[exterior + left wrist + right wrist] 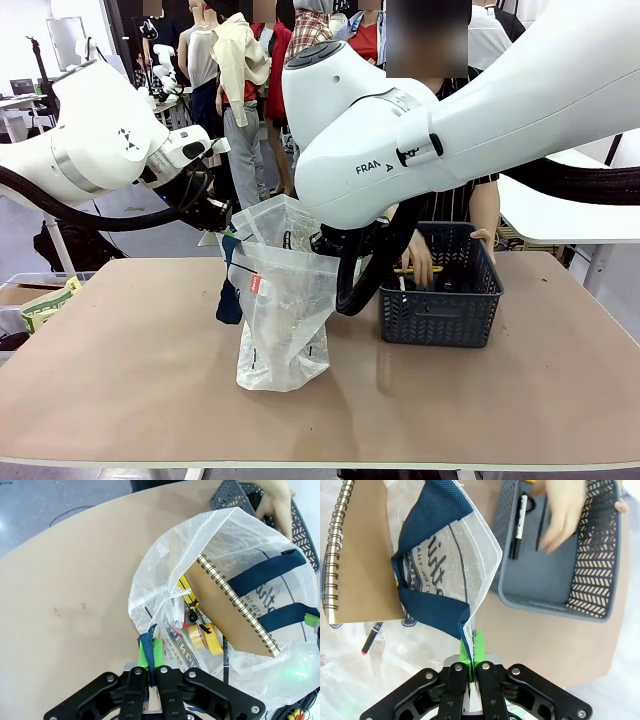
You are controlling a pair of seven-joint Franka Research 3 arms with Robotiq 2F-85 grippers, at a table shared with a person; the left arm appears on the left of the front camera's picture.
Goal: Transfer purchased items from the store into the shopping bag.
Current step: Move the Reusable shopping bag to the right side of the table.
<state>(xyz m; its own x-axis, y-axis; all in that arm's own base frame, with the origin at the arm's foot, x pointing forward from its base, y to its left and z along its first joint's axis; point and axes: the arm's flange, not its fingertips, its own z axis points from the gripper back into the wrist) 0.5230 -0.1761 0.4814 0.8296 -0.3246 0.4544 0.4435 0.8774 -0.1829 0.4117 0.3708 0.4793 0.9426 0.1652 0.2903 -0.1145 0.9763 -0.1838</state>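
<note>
Crinkly translucent shopping bag (285,320) stands wide-mouthed; left fingers (159,652) and right fingers (481,644) each clamped on its dark trim. Lattice basket (440,315) just beside, on flat worktop (120,360).

The room is bright, with soft light coming from above, so the desk (120,330) looks evenly lit, and only small, pale shadows sit under the shopping bag (285,330) and the basket (440,315). The big white arm (400,120) up close shines a little, and the crinkly plastic has small white sparkles and one green glow in the left wrist view. In the right wrist view the person's hand (565,517) is smeared and fuzzy, and both wrist views bend at their edges.
</note>
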